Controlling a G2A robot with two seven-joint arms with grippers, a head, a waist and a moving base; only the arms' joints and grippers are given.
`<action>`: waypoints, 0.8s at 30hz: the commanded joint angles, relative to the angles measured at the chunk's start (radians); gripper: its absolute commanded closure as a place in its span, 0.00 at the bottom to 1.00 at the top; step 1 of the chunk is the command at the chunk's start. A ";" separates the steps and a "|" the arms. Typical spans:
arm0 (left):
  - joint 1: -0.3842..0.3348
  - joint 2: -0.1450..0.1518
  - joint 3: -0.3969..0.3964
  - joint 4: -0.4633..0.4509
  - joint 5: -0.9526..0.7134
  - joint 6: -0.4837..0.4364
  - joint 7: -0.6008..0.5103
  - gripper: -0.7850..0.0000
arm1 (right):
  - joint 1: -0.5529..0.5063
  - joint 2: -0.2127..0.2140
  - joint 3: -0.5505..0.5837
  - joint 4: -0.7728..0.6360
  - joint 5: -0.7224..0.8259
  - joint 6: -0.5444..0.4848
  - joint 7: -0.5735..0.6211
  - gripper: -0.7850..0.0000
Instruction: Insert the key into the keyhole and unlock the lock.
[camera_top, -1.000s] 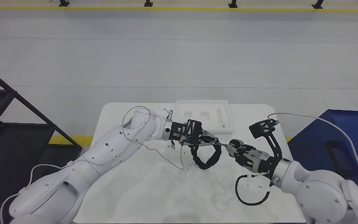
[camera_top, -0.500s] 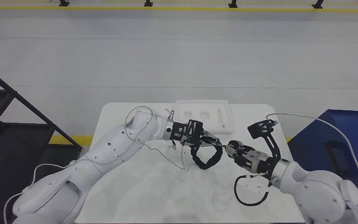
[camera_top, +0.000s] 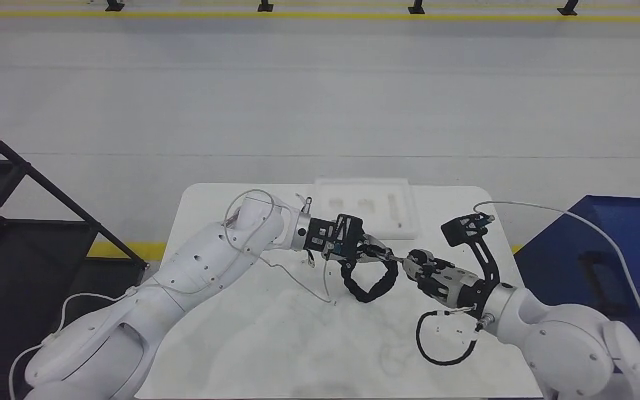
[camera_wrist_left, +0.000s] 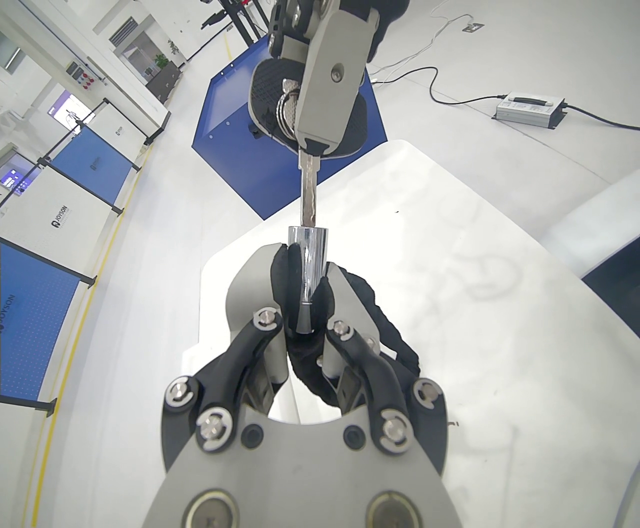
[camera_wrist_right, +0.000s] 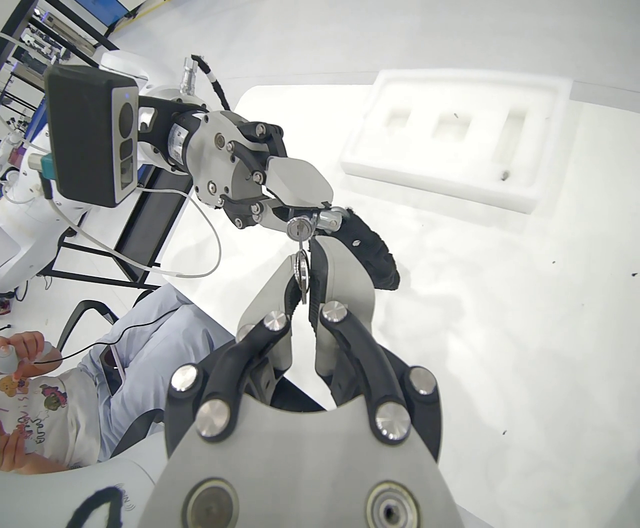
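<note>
Left gripper (camera_wrist_left: 307, 280) clamps the chrome cylinder lock (camera_wrist_left: 308, 247); right gripper (camera_wrist_right: 303, 272) pinches the flat silver key (camera_wrist_left: 309, 195), coaxial, tip at the keyhole (camera_wrist_right: 298, 229).

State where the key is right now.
The key is pinched in the right gripper over the middle of the table. Its tip is at the keyhole end of the chrome lock, which the left gripper holds.

Lab hall, yellow floor line (camera_top: 320, 14), barrier panels (camera_wrist_left: 35, 315)

Overhead view; close opposed wrist views, both on lock (camera_wrist_left: 307, 265).
</note>
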 joint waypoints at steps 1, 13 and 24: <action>0.002 0.000 -0.003 0.001 0.001 -0.003 0.002 1.00 | 0.003 0.000 -0.005 0.000 -0.003 0.002 0.002 1.00; 0.012 -0.003 -0.019 -0.005 0.005 -0.019 0.001 1.00 | 0.021 -0.002 -0.035 0.000 -0.020 0.018 0.001 1.00; 0.011 -0.011 -0.025 -0.020 0.009 -0.030 -0.034 1.00 | 0.040 -0.005 -0.073 0.000 -0.071 0.052 0.009 1.00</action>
